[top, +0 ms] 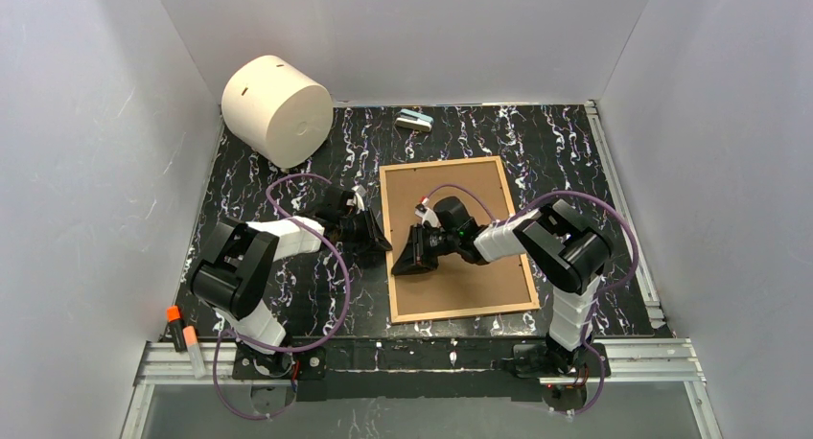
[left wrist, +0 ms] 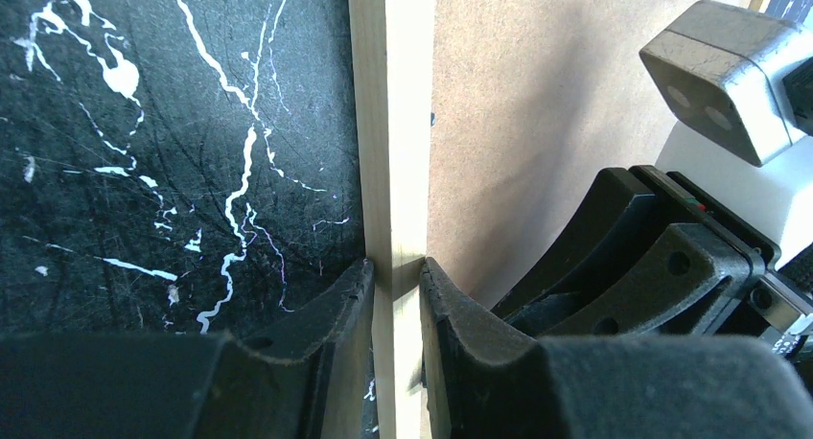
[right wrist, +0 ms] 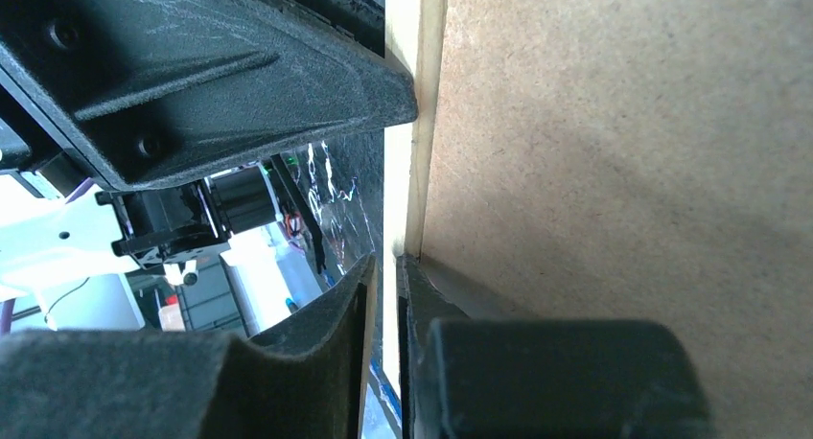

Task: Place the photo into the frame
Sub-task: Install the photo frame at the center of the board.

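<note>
While back-side up, the frame within both jaws.

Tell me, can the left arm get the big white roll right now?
Probably not yet. The left gripper is shut on the frame, on its wooden edge, so it must let go first. Otherwise the way to the white roll looks free.

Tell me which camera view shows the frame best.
Top external: the frame lies back up, all four corners visible. Left wrist and right wrist views each show just a strip of wooden edge beside brown backing.
</note>
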Tool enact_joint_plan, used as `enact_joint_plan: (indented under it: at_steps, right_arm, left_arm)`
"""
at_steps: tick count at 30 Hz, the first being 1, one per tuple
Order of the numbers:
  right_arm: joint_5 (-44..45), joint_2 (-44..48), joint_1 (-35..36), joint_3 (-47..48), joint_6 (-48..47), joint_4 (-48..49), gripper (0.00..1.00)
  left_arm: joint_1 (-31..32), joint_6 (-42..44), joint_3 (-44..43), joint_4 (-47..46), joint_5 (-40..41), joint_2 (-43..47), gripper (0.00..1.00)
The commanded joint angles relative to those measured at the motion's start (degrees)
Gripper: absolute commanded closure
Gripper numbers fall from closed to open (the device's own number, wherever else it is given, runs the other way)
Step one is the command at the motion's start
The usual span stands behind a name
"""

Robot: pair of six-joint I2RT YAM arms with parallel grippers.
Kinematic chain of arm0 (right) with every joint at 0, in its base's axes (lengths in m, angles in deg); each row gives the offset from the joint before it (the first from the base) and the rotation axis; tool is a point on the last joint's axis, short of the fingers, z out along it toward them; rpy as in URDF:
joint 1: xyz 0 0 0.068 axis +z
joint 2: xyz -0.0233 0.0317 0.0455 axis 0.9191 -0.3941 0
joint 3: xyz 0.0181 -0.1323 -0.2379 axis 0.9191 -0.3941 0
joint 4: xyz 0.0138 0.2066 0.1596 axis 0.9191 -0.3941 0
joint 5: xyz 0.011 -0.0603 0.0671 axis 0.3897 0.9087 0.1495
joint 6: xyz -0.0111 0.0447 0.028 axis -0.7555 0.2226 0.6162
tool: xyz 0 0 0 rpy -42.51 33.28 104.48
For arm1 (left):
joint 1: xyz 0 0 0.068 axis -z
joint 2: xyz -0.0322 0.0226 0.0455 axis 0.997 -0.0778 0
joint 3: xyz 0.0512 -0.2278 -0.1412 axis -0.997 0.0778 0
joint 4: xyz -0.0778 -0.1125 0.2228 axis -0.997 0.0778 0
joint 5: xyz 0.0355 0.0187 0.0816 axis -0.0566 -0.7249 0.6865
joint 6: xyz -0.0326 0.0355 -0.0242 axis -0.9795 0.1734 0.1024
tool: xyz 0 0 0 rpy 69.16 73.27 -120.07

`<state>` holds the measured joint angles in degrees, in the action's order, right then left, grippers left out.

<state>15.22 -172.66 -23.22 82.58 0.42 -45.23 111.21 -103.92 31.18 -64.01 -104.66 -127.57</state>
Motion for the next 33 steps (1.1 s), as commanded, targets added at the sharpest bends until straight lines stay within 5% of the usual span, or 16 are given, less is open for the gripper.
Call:
enact_joint_plan:
  at_steps: [1,12,33]
  right_arm:
    - [16.06,-5.26,3.41,-1.38,-7.08,-16.58,0.75]
    - [28.44,-6.27,4.67,-0.08,-8.68,-27.46,0.68]
    - [43.63,-1.50,5.40,-4.04,-10.13,-33.25,0.65]
  left_arm:
    - [1.58,3.64,4.64,11.07,12.48,-9.08,0.77]
    - [1.58,3.71,4.75,11.07,12.96,-8.97,0.77]
    - [1.58,4.14,4.01,12.62,14.66,-9.69,0.77]
